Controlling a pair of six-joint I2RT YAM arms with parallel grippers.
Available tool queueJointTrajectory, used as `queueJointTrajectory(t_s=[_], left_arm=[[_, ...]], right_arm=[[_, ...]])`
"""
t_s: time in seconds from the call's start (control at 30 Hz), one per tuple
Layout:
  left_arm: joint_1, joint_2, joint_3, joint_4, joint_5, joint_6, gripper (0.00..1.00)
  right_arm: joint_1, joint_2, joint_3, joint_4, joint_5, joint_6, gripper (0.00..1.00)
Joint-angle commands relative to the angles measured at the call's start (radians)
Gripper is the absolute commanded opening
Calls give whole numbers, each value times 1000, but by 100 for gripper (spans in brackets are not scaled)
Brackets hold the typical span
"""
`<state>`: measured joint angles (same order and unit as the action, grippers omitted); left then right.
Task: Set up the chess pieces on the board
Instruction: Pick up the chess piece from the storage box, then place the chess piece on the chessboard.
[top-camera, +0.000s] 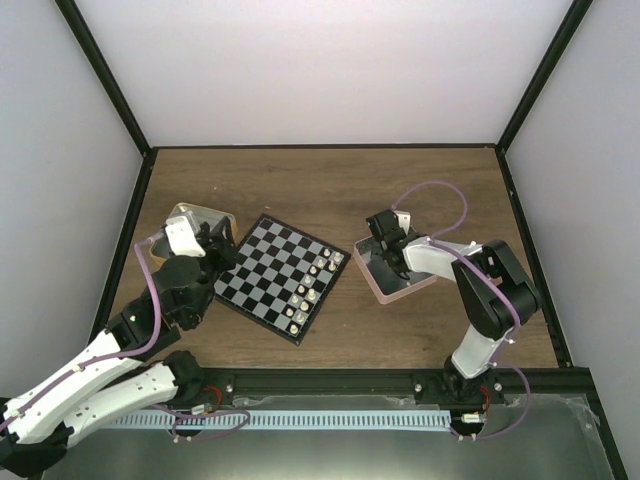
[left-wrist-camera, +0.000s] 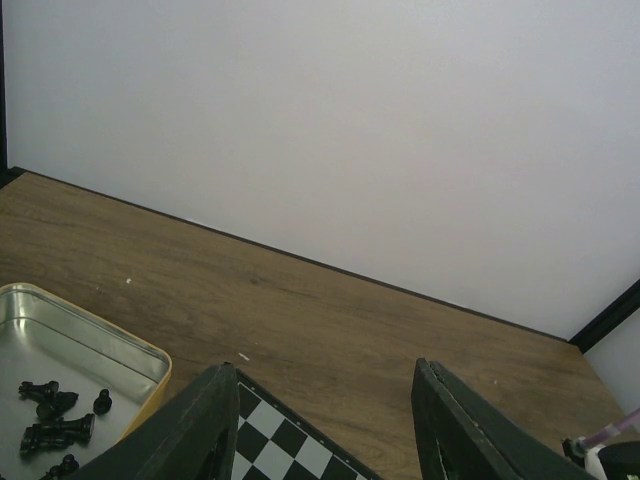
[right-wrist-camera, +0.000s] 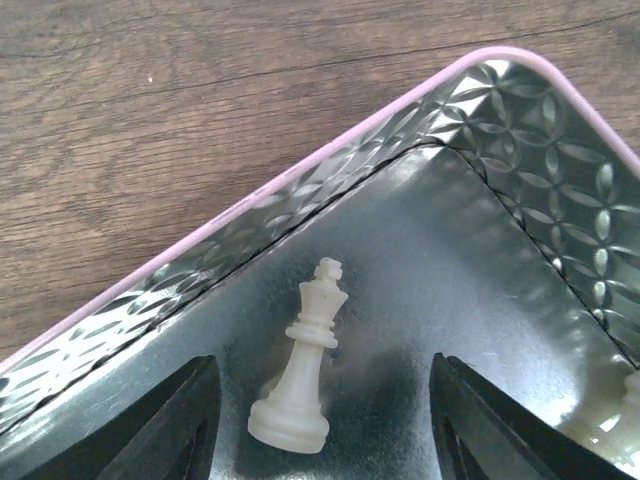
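One white king (right-wrist-camera: 305, 360) lined up for the pinch

Through the right wrist we see the right gripper (right-wrist-camera: 323, 415) spread wide, a finger either side of that king, which lies on its side near a corner of the pink tray (right-wrist-camera: 470, 130) and touches neither (lined up, we judge, so closing pinches its stem). Through the left wrist, the left gripper (left-wrist-camera: 325, 425) is parted on nothing, hovering by a corner of the board (left-wrist-camera: 265, 435) beside the gold tin (left-wrist-camera: 120, 345) of black pieces (left-wrist-camera: 50, 425), likely next in turn. From above, white pieces (top-camera: 318, 294) line only the board edge nearest the tray, so most of the setup is undone. Wood-grain table (top-camera: 320, 190), plain white walls (top-camera: 320, 70), black frame posts (top-camera: 105, 75) around it.
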<state>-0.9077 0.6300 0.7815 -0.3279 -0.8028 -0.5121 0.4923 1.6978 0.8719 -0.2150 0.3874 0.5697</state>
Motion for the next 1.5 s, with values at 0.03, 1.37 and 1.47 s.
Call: queueJointTrajectory(t_s=[0.03, 1.37, 1.47], left_arm=[[4, 2, -7, 9, 0, 14, 50], [15, 263, 92, 93, 625, -85, 79], [16, 253, 93, 137, 738, -113, 85]], right_arm=[[-5, 6, 17, 18, 17, 4, 52], [-24, -657, -295, 507, -1195, -154, 14], [-15, -660, -304, 602, -1388, -122, 14]])
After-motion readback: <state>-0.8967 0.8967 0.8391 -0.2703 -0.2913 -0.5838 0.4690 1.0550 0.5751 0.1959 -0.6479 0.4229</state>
